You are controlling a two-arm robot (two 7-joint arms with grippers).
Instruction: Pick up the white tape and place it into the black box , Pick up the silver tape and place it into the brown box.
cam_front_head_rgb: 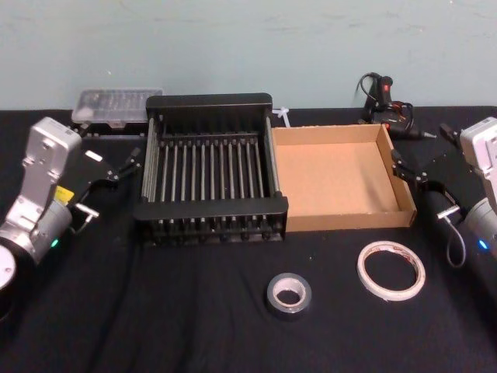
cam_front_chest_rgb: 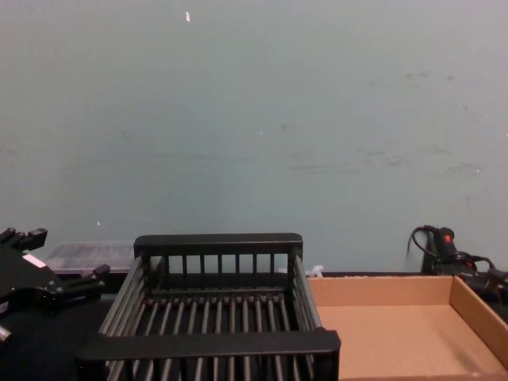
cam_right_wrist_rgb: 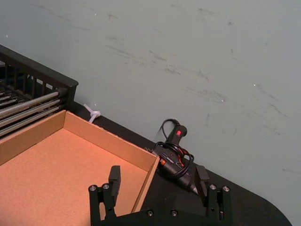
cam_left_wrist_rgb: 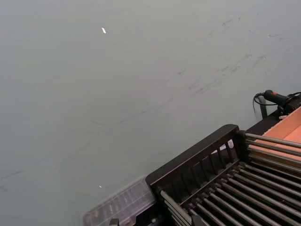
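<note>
Both tapes lie near the counter's front edge: the silver tape [cam_front_head_rgb: 290,294] before the black box [cam_front_head_rgb: 210,221], the white tape [cam_front_head_rgb: 391,270] before the brown box [cam_front_head_rgb: 340,220]. The left hand [cam_front_head_rgb: 116,172] and right hand [cam_front_head_rgb: 407,172] flank the boxes, fingers apart, leaving reaches unobstructed.

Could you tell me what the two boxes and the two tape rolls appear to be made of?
The black box looks like moulded plastic with a dull sheen, slatted walls and a barred bottom. The brown box looks like matte tan cardboard with thin folded walls. The white tape seems translucent film, with red print on its core. The silver tape looks dark grey, possibly cloth or foil; its core is pale.
</note>
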